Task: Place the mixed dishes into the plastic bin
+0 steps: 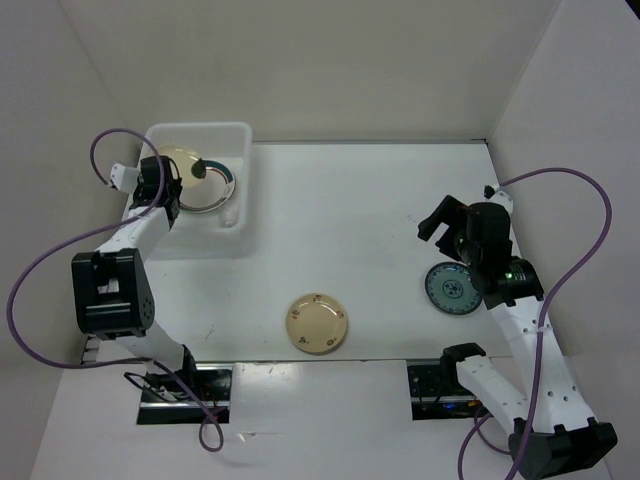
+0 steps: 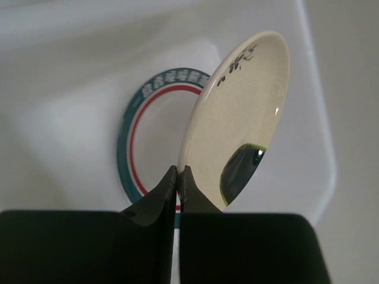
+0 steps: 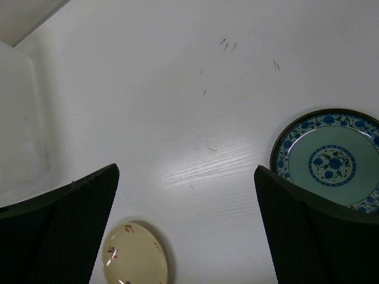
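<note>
Cream plate (image 2: 243, 118), tilted, hides half of one red-ringed plate (image 2: 155, 112) in the plastic bin (image 1: 246, 200); the left hand (image 2: 179, 171), pinched shut, meets its rim, grip unclear. Right hand (image 3: 186, 170) gapes empty over the worktop (image 3: 177, 89), hiding part of one teal plate (image 3: 328, 160); a second cream plate (image 3: 133, 254) lies beside it.

White table (image 1: 380, 200), plain pale walls (image 1: 300, 60)

White characters on the red-ringed plate (image 2: 155, 133) rim are unreadable.
</note>
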Controlling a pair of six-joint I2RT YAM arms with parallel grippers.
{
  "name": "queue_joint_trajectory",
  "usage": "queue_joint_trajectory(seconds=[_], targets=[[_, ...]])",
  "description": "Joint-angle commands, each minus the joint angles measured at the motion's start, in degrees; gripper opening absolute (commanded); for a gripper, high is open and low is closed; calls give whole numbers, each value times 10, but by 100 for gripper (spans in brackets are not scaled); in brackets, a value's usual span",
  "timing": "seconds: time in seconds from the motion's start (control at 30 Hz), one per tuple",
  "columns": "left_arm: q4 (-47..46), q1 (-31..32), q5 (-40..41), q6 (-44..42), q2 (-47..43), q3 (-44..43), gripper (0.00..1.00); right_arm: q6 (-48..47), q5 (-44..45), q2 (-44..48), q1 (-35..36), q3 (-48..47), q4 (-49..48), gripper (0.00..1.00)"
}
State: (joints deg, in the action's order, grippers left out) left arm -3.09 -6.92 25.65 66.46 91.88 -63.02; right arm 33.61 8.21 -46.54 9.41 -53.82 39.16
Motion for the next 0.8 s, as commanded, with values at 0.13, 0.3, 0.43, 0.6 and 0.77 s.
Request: queue_joint_trajectory(seconds=[0.13,0.3,0.43,0.6,0.77], targets=[[-20,-19,-40,14,60,-34,0,5,10,-6,6,5,-12,100],[-20,-19,-62,14,88,-39,0,5,15,-11,6,5,-12,100],[-25,-19,-76,14,108,-47,0,5,15,-11,6,5,-12,100],[-31,-19,-76,14,113,-64,4,5,15,-11,6,5,-12,100],[-31,-19,-70,3,113,-91,19,5,15,-5,6,5,-12,100]])
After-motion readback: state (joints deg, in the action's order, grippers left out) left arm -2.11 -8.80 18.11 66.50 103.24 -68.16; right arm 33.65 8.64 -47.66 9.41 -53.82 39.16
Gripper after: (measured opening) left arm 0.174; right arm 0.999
